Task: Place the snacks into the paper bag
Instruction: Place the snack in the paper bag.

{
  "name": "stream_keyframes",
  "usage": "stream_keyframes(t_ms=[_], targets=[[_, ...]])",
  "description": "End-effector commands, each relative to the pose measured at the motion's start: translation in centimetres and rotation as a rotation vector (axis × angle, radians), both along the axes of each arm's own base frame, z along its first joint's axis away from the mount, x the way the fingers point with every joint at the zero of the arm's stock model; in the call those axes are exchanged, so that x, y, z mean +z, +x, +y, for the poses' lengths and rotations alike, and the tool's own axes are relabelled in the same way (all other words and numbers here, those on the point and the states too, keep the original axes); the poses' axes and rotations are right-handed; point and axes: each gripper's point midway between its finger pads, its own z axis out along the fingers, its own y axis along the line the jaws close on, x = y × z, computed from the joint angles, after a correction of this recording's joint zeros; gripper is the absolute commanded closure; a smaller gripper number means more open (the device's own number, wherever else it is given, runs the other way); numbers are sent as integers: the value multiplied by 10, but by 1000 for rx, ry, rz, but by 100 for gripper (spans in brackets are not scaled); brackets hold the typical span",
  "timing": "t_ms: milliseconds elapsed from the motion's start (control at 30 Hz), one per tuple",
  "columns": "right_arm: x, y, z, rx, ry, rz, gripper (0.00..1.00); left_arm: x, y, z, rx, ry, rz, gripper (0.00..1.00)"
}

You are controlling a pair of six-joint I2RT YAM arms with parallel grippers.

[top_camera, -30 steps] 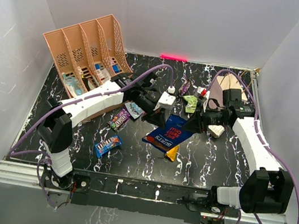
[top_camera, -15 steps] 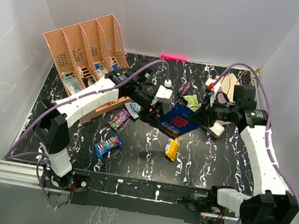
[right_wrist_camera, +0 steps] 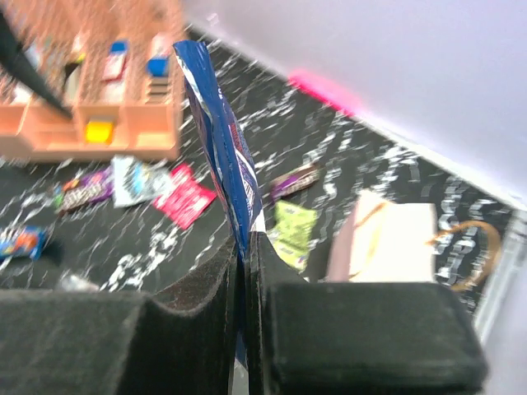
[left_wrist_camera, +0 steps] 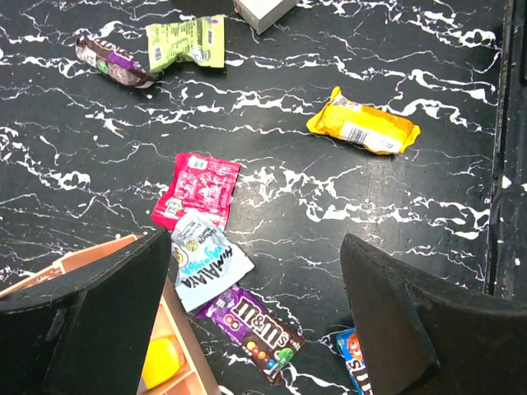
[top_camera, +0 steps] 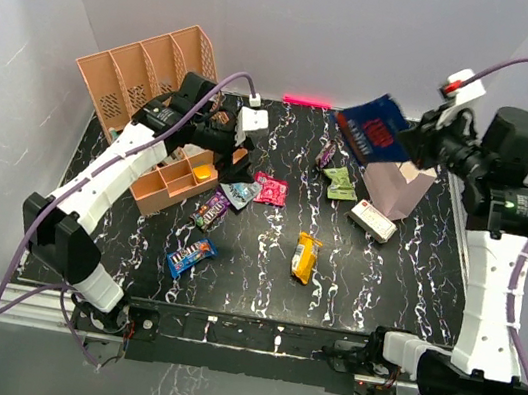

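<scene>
My right gripper [top_camera: 423, 143] [right_wrist_camera: 245, 247] is raised at the back right and shut on the right edge of the dark blue crisp bag [top_camera: 375, 130] [right_wrist_camera: 218, 140]. The bag hangs in the air just left of the paper bag [top_camera: 398, 185] [right_wrist_camera: 387, 243]. My left gripper [top_camera: 224, 145] [left_wrist_camera: 255, 243] is open and holds nothing, above the table by the peach tray. Below it lie a pink packet [left_wrist_camera: 198, 189], a teal-and-white packet [left_wrist_camera: 202, 259] and a purple packet [left_wrist_camera: 251, 321]. A yellow packet [top_camera: 306, 256], a green one [top_camera: 340, 182], a purple bar [top_camera: 327, 153] and a blue packet [top_camera: 190, 257] lie loose.
A peach slotted organiser [top_camera: 143, 71] stands at the back left, with a low divided tray [top_camera: 171, 177] in front of it. A white box [top_camera: 373, 221] lies right of centre, near the paper bag. White walls close in the table on three sides.
The right arm has lifted the crisp bag off the table middle, up and back to beside the paper bag. The left gripper has opened, let the bag go and drawn back left toward the organiser.
</scene>
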Motion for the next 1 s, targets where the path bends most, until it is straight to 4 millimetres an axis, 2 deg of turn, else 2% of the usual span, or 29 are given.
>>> stream_keyframes(t_ms=[0,67,133,267,700,967], targets=[[69,14,-46,-256,62,-149,92,1,-3,10,31,12,-19,17],[89,14,-62,-334,71,-189,92,0,-2,12,38,13,-24,17],[100,14,-79,-415,72,-214,92,-3,-1,15,47,14,-22,16],[108,13,-105,-543,64,-238,92,-8,1,18,65,20,-22,15],[65,26,-134,-706,97,-174,92,-19,2,15,69,4,5,9],[44,40,-138,-726,115,-121,92,-21,0,14,67,-8,20,4]])
